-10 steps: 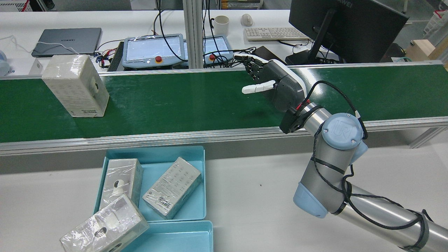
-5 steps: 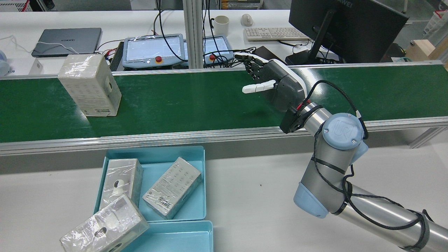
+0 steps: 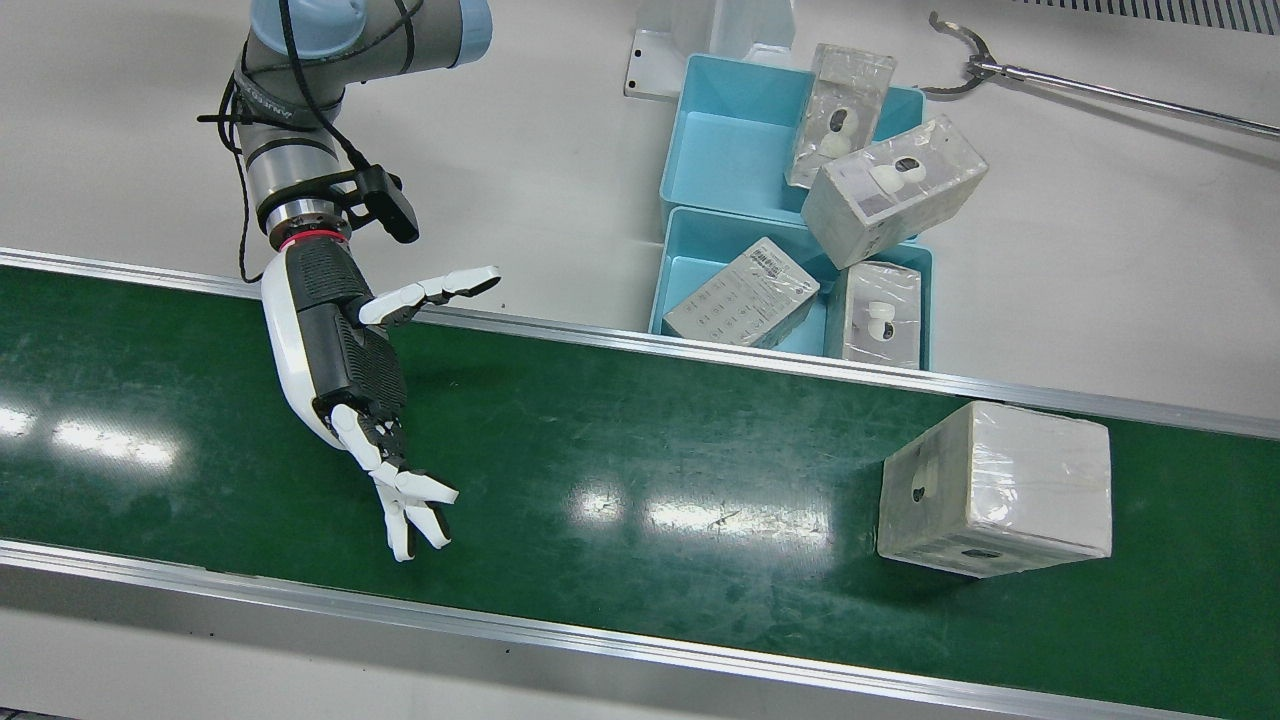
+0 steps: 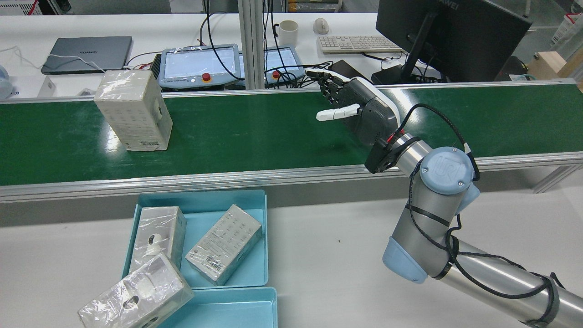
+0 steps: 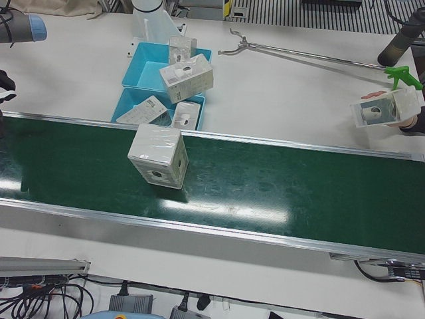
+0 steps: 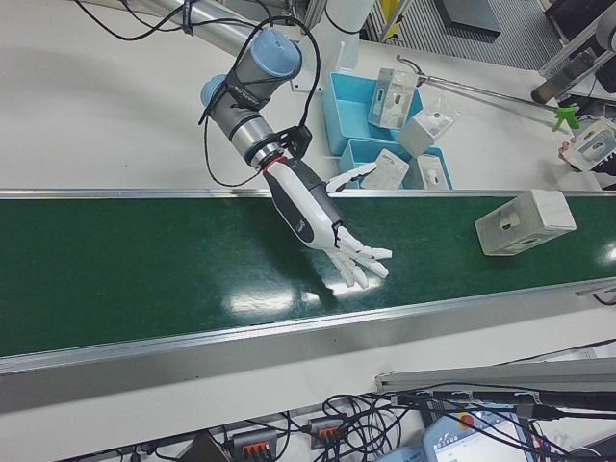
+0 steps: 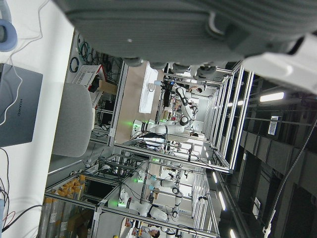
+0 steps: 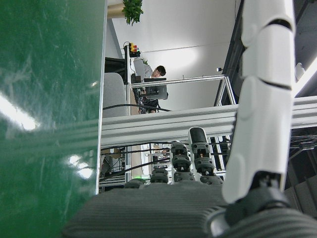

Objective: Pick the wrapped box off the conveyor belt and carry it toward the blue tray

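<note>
The right hand (image 4: 360, 111) hangs spread and empty over mid-belt (image 4: 255, 132), while the wrapped box (image 4: 133, 110) stands upright well apart toward the belt's left end, about midway across its width, across from the blue tray (image 4: 255, 200).

White desks (image 4: 150, 27) — monitor (image 4: 448, 34), possibly office behind.

Behind the belt we see a closed grey laptop (image 4: 89, 53), two control tablets (image 4: 200, 66) with red buttons, a white mug (image 4: 288, 33), a mouse (image 4: 321, 25), a keyboard (image 4: 357, 43) and a dark monitor (image 4: 448, 36). On the white table (image 3: 1100, 200) lies a long metal grabber (image 3: 1090, 90).
</note>
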